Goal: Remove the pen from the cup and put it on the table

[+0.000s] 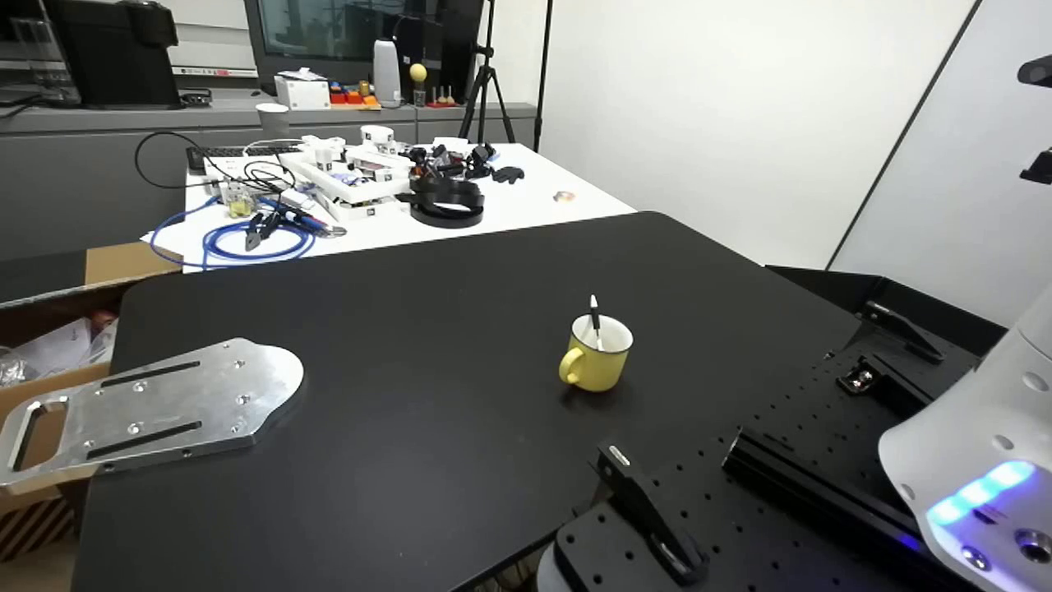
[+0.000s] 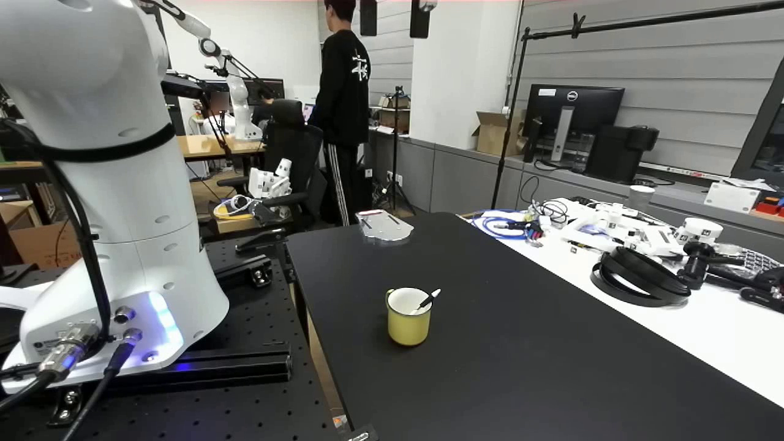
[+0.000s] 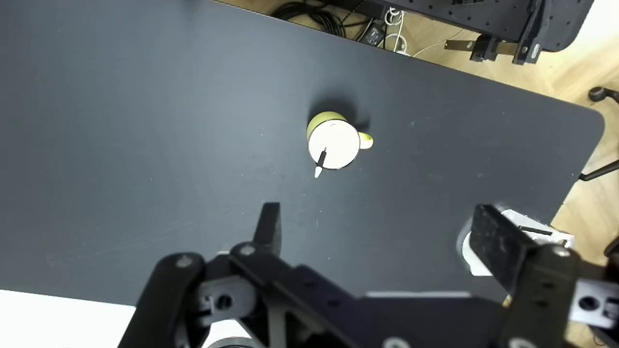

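The yellow cup [image 1: 598, 372] stands upright on the black table [image 1: 394, 304]; it also shows in an exterior view [image 2: 408, 329] and in the wrist view [image 3: 316, 123]. The thin pen [image 1: 594, 313] leans inside the cup, its dark body and whitish end sticking out above the rim; it also shows in an exterior view [image 2: 428, 300] and in the wrist view [image 3: 321, 160]. My gripper [image 3: 378, 208] is open with nothing between its wide-spread fingers. It is high above the table, apart from the cup. Its fingertips hang at the top of an exterior view [image 2: 394, 24].
A flat metal plate [image 1: 205, 386] lies at the table's edge; it also shows in the wrist view [image 3: 476, 258]. A white table [image 1: 534, 197] with cables and gear adjoins the black one. Black brackets [image 1: 649, 514] stand by the robot base [image 2: 128, 275]. A person [image 2: 344, 110] stands beyond.
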Robot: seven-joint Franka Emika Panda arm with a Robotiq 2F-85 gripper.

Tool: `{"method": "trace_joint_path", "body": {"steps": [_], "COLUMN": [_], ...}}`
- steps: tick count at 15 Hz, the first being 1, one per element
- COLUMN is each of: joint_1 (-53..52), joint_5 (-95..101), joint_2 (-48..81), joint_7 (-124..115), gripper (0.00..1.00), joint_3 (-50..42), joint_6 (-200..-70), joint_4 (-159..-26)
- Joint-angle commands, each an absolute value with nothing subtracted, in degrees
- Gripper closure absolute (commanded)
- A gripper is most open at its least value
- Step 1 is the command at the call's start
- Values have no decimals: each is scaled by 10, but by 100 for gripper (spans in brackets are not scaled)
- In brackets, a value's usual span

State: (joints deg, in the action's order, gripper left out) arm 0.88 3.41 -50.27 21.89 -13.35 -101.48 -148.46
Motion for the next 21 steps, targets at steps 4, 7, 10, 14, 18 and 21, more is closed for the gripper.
{"method": "trace_joint_path", "body": {"steps": [4, 7, 10, 14, 18, 21], "joint_1": [10, 10, 7, 2, 15, 24], "joint_5": [33, 33, 37, 29, 4, -36], "joint_2": [-502, -502, -456, -368, -248, -174], "joint_7": [219, 219, 211, 215, 168, 105], "gripper": [0, 0, 0, 0, 0, 0], "joint_3": [-132, -132, -129, -133, -124, -114], "joint_6": [-1014, -1014, -1033, -1066, -1116, -1139], "joint_4": [-1483, -1483, -1465, -1431, -1382, -1347]}}
